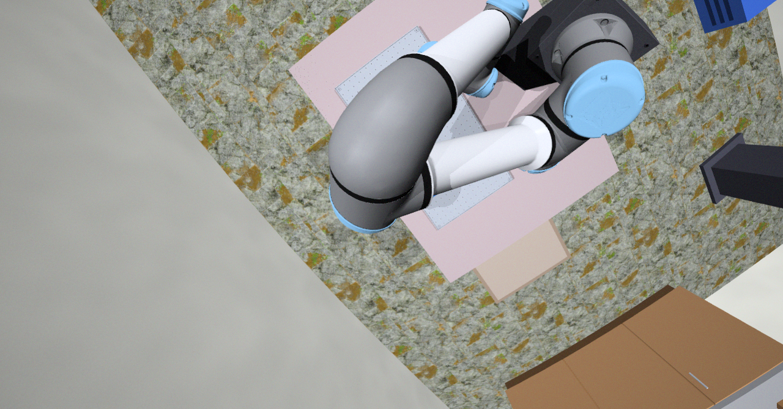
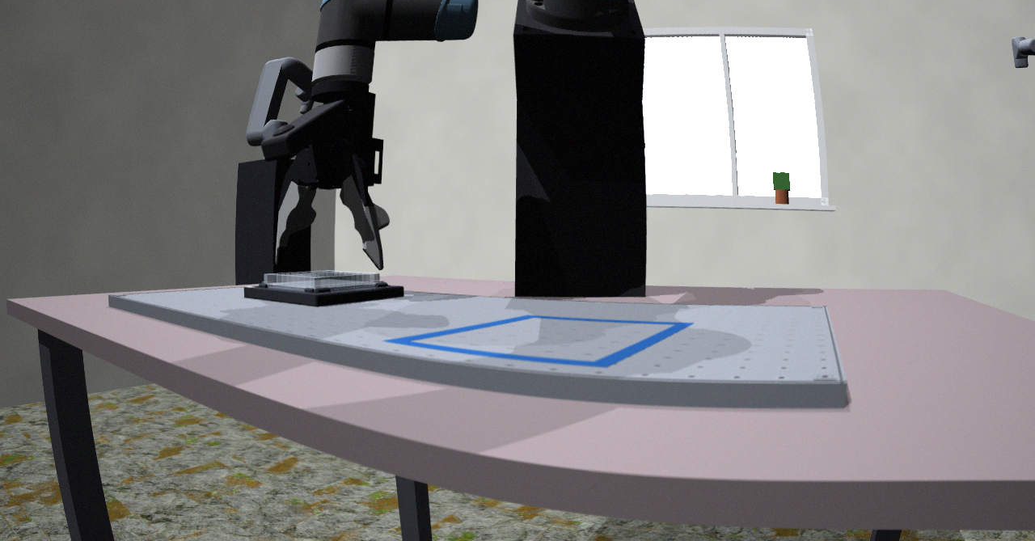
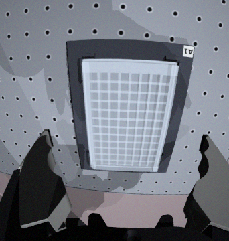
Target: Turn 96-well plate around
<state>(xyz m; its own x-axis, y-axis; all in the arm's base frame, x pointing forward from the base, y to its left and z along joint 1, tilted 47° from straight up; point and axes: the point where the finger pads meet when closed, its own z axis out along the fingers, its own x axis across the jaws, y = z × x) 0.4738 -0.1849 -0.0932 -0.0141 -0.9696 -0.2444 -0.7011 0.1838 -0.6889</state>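
Overhead, the gripper (image 2: 334, 247) hangs with its jaws spread to their widest and nothing between them, its two dark fingers framing the lower corners of the wrist view. Directly below it, apart from the fingertips, the clear 96-well plate (image 3: 129, 114) lies in the black plate nest N1 (image 3: 74, 100), whose white A1 label (image 3: 188, 51) sits at the upper right corner in the wrist view. Which plate corner is cut off cannot be told. The nest rests on a grey perforated board (image 2: 724, 364), near its left end in the exterior view, with a blue square outline (image 2: 499, 353) further right. The board lies on a pink table (image 2: 904, 407), and from above the arm (image 1: 394, 132) hides the nest.
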